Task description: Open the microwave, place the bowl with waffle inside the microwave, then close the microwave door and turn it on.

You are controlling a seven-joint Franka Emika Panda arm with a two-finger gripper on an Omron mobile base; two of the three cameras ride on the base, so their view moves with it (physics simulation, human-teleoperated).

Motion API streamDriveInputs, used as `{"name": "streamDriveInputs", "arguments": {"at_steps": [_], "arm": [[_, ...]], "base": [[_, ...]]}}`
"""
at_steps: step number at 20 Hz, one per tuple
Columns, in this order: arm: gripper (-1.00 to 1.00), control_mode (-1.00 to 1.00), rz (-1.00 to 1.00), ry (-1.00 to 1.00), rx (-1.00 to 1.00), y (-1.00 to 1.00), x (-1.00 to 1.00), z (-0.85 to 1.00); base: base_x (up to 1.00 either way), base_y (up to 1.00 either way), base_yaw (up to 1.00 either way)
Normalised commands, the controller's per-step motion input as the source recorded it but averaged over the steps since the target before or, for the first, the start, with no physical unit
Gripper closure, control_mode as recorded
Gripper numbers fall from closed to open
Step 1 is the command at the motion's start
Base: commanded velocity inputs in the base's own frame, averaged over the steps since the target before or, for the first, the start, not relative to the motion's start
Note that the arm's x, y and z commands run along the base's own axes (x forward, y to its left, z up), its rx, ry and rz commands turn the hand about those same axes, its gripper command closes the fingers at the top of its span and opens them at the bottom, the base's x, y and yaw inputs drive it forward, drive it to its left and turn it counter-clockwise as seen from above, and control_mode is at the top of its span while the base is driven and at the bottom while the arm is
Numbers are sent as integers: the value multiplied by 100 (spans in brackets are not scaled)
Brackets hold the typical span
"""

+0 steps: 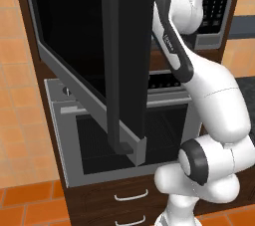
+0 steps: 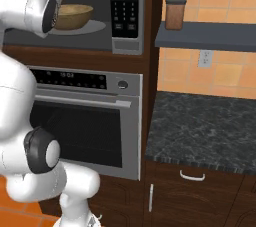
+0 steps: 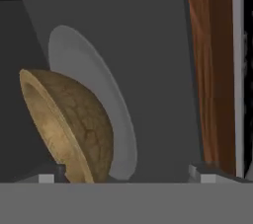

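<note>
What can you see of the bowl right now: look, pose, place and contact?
The round tan bowl with a wood-like mottled surface sits upright inside the open steel-grey microwave, on the pale grey round turntable plate. The hand view shows its thick lighter rim and darker curved outer wall, tilted only by the camera's roll. Its contents are not visible. The end effector fingertips sit apart from it.

Grey oven [image 2: 85, 126] under cabinet, brown jar [image 2: 175, 13] on shelf [image 2: 210, 36], dark countertop [image 2: 205, 133]
</note>
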Motion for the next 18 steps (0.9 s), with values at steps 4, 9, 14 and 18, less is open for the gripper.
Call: {"name": "streamDriveInputs", "arguments": {"at_steps": [4,9,14,18], "arm": [[-100,-100,16,-9,-5,-37,-100,0],[100,-100,23,-2,-19,4,-100,-15],[100,-100,11,0,-14,11,-38,-16],[100,-100,0,0,0,0,-18,-1]], "base": [[0,0,0],[0,0,0],[0,0,0],[0,0,0]]}}
